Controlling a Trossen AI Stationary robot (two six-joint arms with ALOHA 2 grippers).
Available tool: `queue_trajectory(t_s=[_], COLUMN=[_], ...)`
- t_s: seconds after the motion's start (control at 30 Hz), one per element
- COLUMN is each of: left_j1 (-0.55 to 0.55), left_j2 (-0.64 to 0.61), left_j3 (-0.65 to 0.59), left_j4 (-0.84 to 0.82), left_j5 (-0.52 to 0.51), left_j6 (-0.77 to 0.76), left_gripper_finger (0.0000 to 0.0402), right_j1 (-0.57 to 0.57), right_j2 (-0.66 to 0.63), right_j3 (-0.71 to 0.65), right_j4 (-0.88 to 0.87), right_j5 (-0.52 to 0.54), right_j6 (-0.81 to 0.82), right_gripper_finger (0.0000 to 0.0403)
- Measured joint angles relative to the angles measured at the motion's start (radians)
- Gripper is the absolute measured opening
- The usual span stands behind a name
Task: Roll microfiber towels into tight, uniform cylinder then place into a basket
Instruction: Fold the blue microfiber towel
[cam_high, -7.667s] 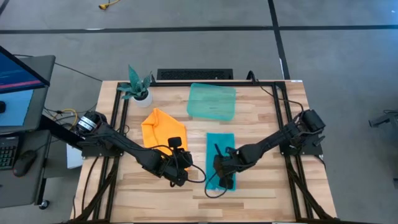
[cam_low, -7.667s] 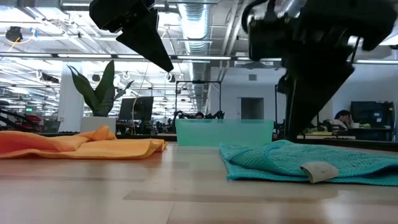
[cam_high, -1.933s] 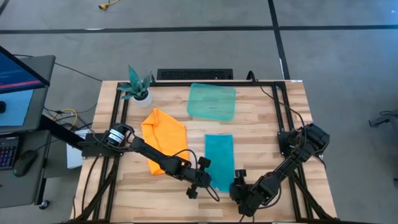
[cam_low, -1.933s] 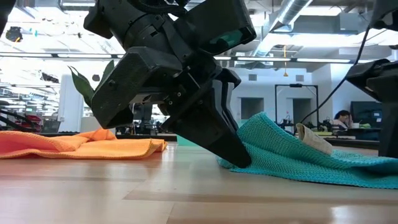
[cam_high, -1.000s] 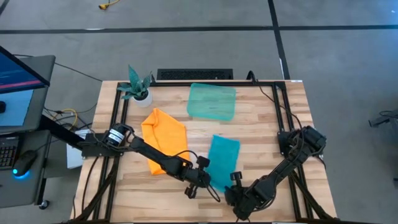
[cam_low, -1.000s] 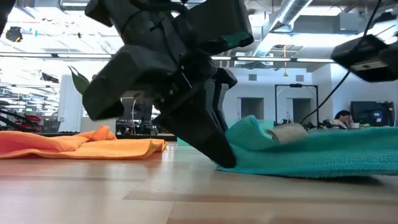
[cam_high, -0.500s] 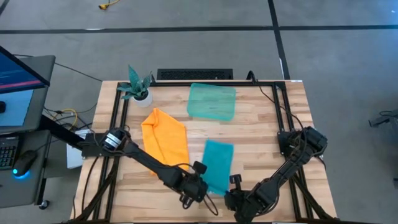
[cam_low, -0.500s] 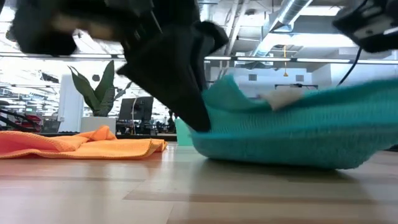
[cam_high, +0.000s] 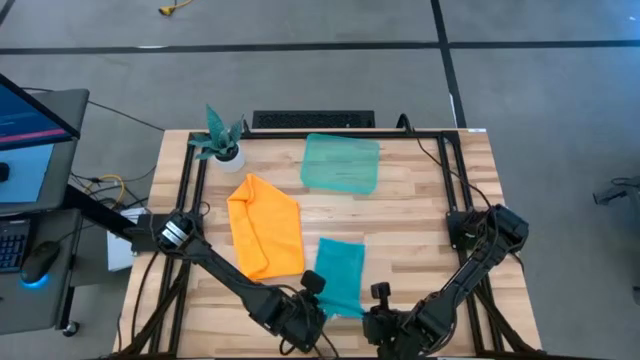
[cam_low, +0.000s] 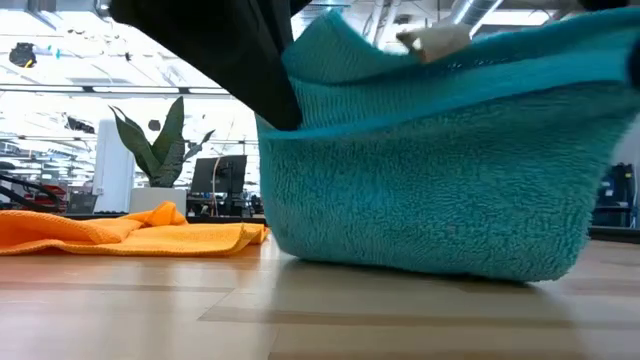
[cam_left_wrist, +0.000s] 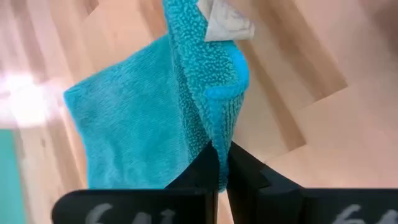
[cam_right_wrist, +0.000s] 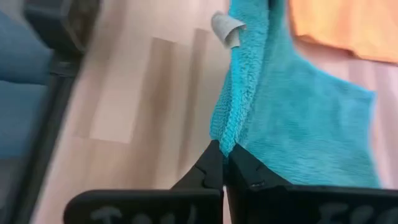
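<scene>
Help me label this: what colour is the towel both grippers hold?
Turquoise-blue towel, clearest in the left wrist view.

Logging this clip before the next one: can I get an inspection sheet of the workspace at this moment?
Surface: wooden table, dark frame.
Job's things: turquoise towel lifted at its near edge, white tag showing; orange towel lying crumpled; green basket holds nothing.
Clutter: potted plant at far left corner.
Grippers: left pincer and right pincer each shut on the turquoise towel's edge.
Cables: yellow cable left of the table.
Surroundings: monitor, grey floor.
</scene>
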Motion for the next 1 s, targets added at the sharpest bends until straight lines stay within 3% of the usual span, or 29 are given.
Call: queue_trajectory(t_s=[0.3, 0.77, 1.0], left_j1=[0.052, 0.185, 0.237], left_j2=[0.0, 0.0, 0.0], left_j3=[0.0, -0.105, -0.133], left_j4=[-0.124, -0.064, -0.007], left_j5=[-0.201, -0.257, -0.218], left_j6=[-0.095, -0.13, -0.135], left_gripper_finger=[0.0007, 0.0007, 0.0007], right_j1=[-0.078, -0.201, -0.251], right_j2=[0.0, 0.007, 0.007], right_j3=[0.0, -0.079, -0.139], right_j4=[-0.146, -0.255, -0.249], right_j5=[0.054, 0.104, 0.1], right_j6=[0.194, 0.376, 0.413], right_gripper_finger=[0.0008, 0.0014, 0.0008])
